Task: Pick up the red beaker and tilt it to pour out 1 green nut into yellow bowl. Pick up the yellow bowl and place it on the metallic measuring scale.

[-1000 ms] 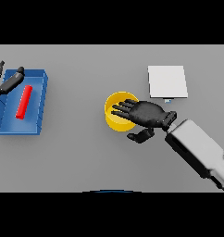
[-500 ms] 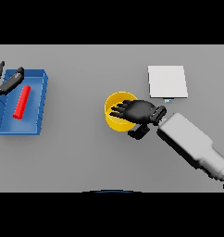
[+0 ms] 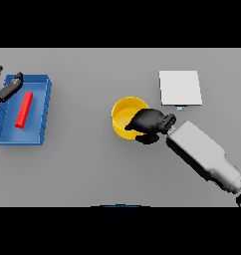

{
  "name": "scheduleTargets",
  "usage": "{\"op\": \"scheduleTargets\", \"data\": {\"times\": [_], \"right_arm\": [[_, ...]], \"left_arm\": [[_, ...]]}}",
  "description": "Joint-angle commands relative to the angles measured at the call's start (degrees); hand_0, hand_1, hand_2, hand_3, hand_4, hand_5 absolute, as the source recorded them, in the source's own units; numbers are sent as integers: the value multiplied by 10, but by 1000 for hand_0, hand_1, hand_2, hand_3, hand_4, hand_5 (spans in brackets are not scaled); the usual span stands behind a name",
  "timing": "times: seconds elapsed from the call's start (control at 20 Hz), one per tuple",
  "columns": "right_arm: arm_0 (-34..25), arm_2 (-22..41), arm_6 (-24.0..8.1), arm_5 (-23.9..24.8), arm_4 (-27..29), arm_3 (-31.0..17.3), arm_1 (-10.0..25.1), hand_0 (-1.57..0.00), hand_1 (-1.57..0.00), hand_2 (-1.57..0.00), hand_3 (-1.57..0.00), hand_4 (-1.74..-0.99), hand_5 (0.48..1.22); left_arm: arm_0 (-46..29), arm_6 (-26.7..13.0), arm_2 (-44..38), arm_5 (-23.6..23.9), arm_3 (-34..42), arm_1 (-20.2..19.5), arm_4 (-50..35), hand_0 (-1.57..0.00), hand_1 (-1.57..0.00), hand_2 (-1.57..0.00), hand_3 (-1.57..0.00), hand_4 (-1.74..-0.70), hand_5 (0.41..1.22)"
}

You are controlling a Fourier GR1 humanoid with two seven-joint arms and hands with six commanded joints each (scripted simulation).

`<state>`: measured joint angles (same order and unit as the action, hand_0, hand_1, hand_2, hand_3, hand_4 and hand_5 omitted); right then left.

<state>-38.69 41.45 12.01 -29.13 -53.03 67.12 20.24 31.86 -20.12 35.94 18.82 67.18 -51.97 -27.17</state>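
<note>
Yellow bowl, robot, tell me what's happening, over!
Right hand curled on the yellow bowl rim. Left hand idle by the blue tray. Scale bare, path clear.

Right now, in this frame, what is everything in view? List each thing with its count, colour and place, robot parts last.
table: one, grey, under everything.
bowl: one, yellow, near the middle of the table, its right rim under the right hand.
measuring scale: one, pale metallic square, right and further back from the bowl, nothing on it.
tray: one, blue, far left of the table.
red beaker: one, red, lying inside the tray.
right hand: one, dark, fingers curled over the bowl's right rim; its white and grey arm comes in from the lower right.
left hand: one, dark, at the tray's far left corner, partly cut off by the view's edge.
</note>
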Motion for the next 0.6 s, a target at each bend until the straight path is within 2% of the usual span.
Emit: {"op": "scheduleTargets", "data": {"times": [0.0,0.1,0.25,0.35,0.45,0.55], "right_arm": [[-2,-1,11,-5,2,-2,6,-1045,-1009,-870,-574,-1552,1079],[-1,0,10,10,2,-5,3,-1235,-1211,-1122,-834,-1614,1130],[-2,6,6,13,0,2,7,-1399,-1387,-1222,-1117,-1676,1174],[0,1,15,22,4,4,12,-1461,-1453,-1264,-1218,-1699,1191],[-5,-5,7,24,6,-2,2,-1500,-1496,-1309,-1254,-1714,1202],[-7,-16,16,19,15,6,12,-1526,-1523,-1319,-1311,-1724,1209]], "left_arm": [[-3,2,1,2,7,-2,1,1,1,1,1,-719,693],[-1,7,-2,-2,1,-5,0,1,1,1,1,-724,696],[6,3,1,-3,0,-2,4,1,1,1,1,-725,694],[6,5,1,-7,-9,-2,6,1,1,1,1,-719,697],[0,5,3,-6,-2,-1,4,1,1,1,1,-719,695],[4,-3,3,-7,0,-5,3,1,1,1,1,-716,694]]}}
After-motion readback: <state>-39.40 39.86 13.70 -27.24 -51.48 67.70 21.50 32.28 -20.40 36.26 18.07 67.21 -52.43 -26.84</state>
